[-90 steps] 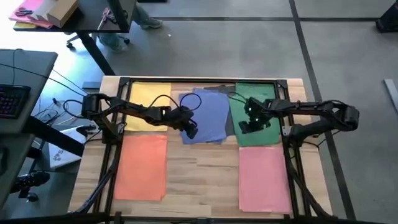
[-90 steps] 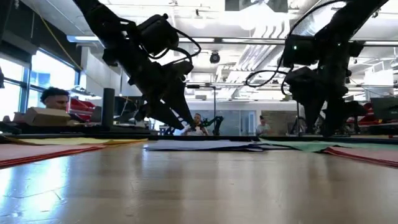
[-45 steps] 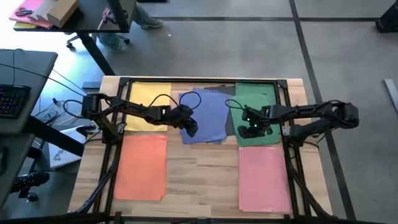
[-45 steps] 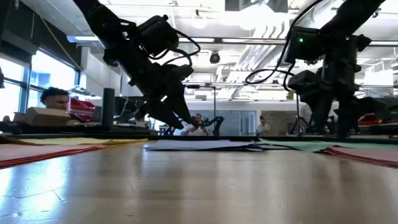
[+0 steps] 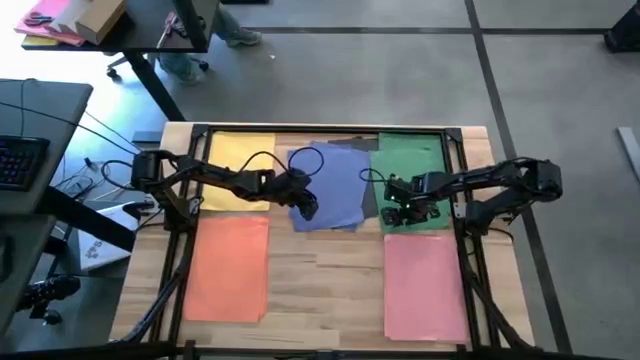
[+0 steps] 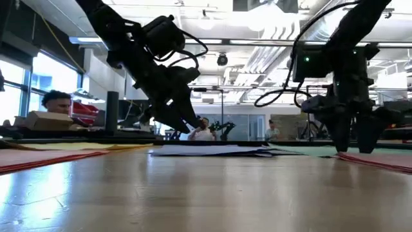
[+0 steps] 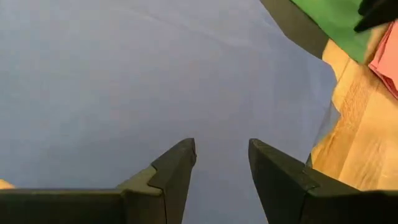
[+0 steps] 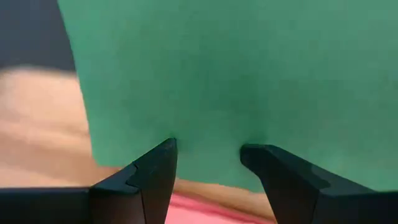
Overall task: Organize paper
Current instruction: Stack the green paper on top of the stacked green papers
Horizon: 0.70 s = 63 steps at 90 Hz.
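Blue sheet (image 5: 335, 186) spread at the middle of the tabletop's (image 5: 320, 270) far edge, slightly skewed, overlapping a dark grey sheet (image 5: 370, 196) whose strip peeks out on the side toward the green. Left gripper (image 5: 306, 206) hovering above the blue sheet's near left corner, fingers (image 7: 176, 167) parted a little with only blue paper showing in the gap (nothing clamped, as far as the wrist view tells). Yellow sheet (image 5: 240, 168) flat at the far left corner, partly crossed by the left arm. Green sheet (image 5: 412, 180) flat toward the far right corner, just beside the grey strip. Right gripper (image 5: 405, 212) poised at the green sheet's near edge, close to its near left corner, fingers (image 8: 155, 171) spread apart with the green edge between them and a sliver of pink below; whether they touch the paper cannot be told, and nothing held. Orange sheet (image 5: 228, 268) lying along the near left part of the tabletop, pink sheet (image 5: 424, 282) along the near right, its far edge just beside the green one's near edge. From table height, sheets seen as thin flat layers, both arms reaching down above them. Person (image 6: 56, 101) seated in the room beyond the table's left side.
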Motion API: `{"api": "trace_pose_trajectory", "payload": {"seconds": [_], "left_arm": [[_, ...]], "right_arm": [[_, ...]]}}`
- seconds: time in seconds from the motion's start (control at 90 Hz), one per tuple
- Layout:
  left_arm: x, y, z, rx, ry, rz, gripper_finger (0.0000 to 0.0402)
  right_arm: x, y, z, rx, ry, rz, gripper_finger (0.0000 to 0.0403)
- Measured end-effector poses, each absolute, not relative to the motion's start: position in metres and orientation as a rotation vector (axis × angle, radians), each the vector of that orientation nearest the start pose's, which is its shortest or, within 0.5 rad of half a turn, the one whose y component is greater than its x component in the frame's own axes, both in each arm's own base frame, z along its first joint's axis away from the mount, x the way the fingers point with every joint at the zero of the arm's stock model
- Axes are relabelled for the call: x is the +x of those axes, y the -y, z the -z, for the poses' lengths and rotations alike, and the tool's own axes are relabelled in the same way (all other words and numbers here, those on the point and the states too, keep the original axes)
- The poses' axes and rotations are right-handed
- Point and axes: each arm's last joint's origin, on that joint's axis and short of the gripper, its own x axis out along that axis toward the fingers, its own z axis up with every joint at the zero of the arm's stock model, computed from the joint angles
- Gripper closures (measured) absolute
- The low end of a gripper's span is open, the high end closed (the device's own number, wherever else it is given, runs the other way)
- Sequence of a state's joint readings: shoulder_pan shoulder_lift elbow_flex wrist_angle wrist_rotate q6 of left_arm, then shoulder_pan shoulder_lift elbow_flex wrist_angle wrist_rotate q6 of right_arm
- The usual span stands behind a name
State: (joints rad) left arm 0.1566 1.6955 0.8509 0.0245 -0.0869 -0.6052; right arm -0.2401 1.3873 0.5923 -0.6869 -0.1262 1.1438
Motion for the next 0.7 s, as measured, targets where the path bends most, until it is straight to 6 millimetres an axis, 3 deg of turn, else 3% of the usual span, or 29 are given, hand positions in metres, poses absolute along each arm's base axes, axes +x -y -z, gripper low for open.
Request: {"api": "trace_pose_trajectory", "payload": {"seconds": [0.189,0.344,0.533,0.7], "left_arm": [[0.322,-0.053,-0.152,-0.6,-0.728,-0.465,0.0257],[0.322,-0.051,-0.152,-0.619,-0.737,-0.432,0.0257],[0.323,-0.044,-0.152,-0.617,-0.744,-0.41,0.0257],[0.324,-0.039,-0.151,-0.598,-0.751,-0.39,0.0257]], "right_arm": [[0.182,0.057,-0.149,1.2,-1.123,0.991,0.0201],[0.18,0.056,-0.156,1.244,-1.098,0.946,0.0201],[0.189,0.036,-0.155,1.294,-1.179,0.801,0.0201],[0.199,0.031,-0.138,1.298,-1.253,0.772,0.0201]]}}
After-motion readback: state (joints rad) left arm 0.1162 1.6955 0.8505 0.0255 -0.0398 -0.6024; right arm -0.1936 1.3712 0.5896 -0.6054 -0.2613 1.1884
